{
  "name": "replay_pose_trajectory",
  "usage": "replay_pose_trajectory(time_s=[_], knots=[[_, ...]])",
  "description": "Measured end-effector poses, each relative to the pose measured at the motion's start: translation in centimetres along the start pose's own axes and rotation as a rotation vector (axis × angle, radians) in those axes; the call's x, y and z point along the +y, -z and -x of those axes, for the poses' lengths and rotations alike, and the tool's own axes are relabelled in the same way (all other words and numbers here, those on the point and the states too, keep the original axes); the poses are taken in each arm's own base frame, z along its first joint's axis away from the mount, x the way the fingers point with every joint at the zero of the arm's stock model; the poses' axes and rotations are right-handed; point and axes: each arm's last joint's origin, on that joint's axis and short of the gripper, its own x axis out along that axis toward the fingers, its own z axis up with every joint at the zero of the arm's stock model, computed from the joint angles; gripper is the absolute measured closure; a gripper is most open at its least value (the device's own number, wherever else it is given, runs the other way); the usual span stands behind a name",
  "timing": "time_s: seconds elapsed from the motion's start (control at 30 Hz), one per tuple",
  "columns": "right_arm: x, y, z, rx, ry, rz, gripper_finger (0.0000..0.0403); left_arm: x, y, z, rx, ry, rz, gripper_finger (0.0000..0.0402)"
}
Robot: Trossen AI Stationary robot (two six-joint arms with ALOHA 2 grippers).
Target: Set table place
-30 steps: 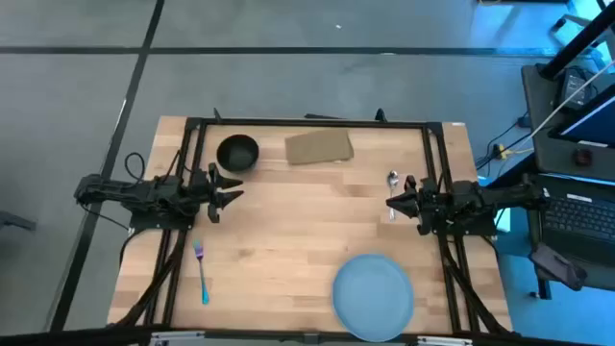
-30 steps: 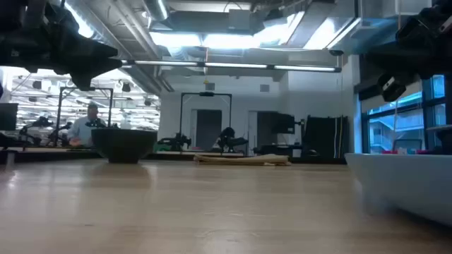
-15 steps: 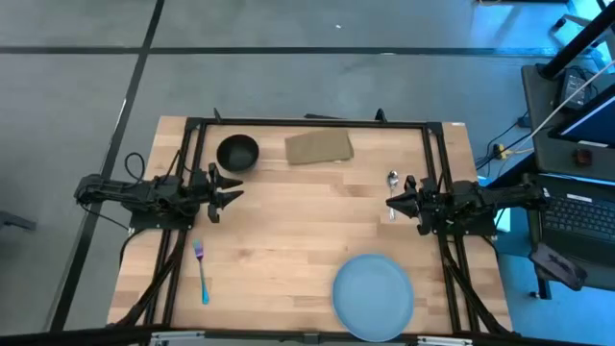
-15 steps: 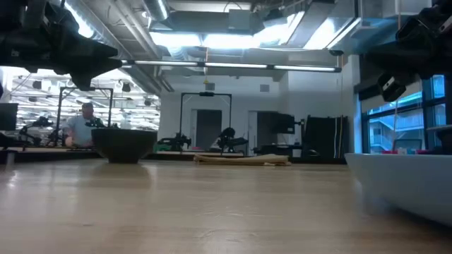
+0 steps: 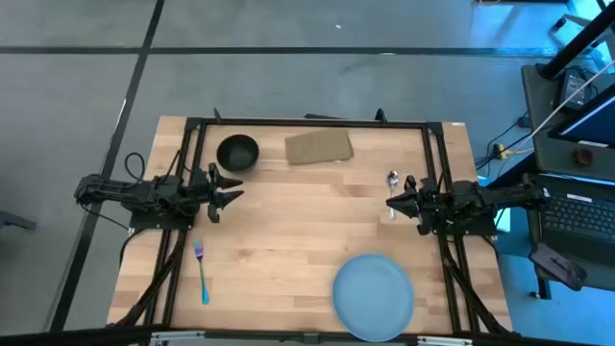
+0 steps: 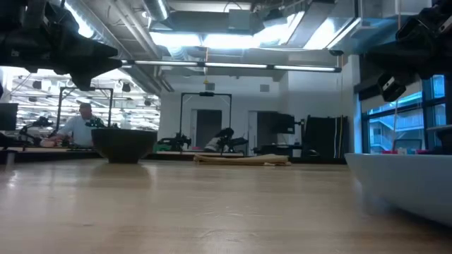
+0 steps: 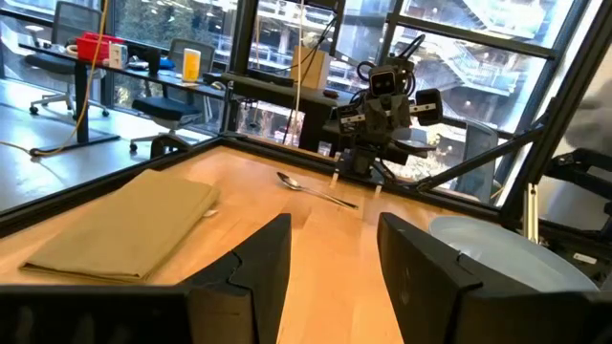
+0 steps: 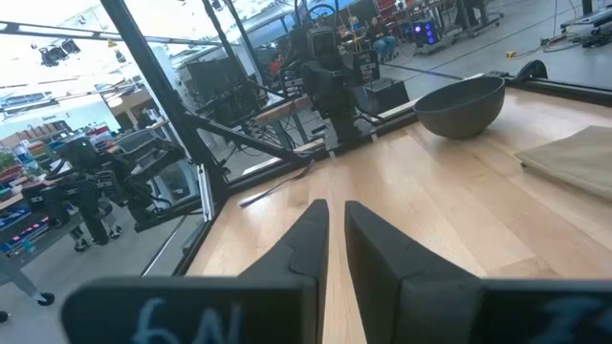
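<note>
The pale blue plate (image 5: 373, 296) lies at the table's near right. The black bowl (image 5: 237, 152) stands at the far left, and it also shows in the low view (image 6: 123, 144). The fork (image 5: 201, 270), with a blue handle and purple tines, lies near left. The silver spoon (image 5: 392, 180) lies far right, just beyond my right gripper. My left gripper (image 5: 231, 190) hovers at the left edge, open and empty, near the bowl; its fingers stand apart in the left wrist view (image 7: 335, 225). My right gripper (image 5: 390, 202) hovers at the right edge, empty, with only a narrow slit between its fingers (image 8: 335, 205).
A folded tan cloth (image 5: 319, 147) lies at the far middle of the table (image 5: 288, 231). The black metal frame (image 5: 307, 122) runs around the tabletop. Bare wood lies between the two grippers. A person (image 6: 78, 125) sits in the room beyond the table.
Both arms and all the table's things have kept still. Only the person in the room behind has shifted a little.
</note>
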Motion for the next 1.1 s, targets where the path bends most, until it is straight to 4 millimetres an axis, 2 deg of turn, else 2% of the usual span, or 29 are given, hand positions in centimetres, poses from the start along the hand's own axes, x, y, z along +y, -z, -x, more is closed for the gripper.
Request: replay_pose_trajectory(time_s=[0.53, 0.63, 0.73, 0.9, 1.1], knots=[[0.0, 0.0, 0.0, -0.003, -0.001, 0.003, 0.0360, 0.0, 0.0, 0.0, 0.001, 0.000, 0.000, 0.0250], [0.0, -0.4, 0.0, -0.053, 0.026, -0.008, 0.0360, 0.0, 0.0, 0.0, 0.000, 0.000, 0.000, 0.0250], [0.2, -1.0, 0.1, -0.128, 0.026, -0.116, 0.0360, 0.0, 0.0, 0.0, 0.000, 0.000, 0.000, 0.0250], [0.6, -2.1, 0.3, -0.238, -0.066, -0.466, 0.0360, 0.0, 0.0, 0.0, 0.001, 0.000, 0.000, 0.0250], [1.0, -2.7, 0.5, -0.271, -0.159, -0.623, 0.0360, 0.0, -0.1, 0.0, -0.008, -0.011, 0.001, 0.0250]])
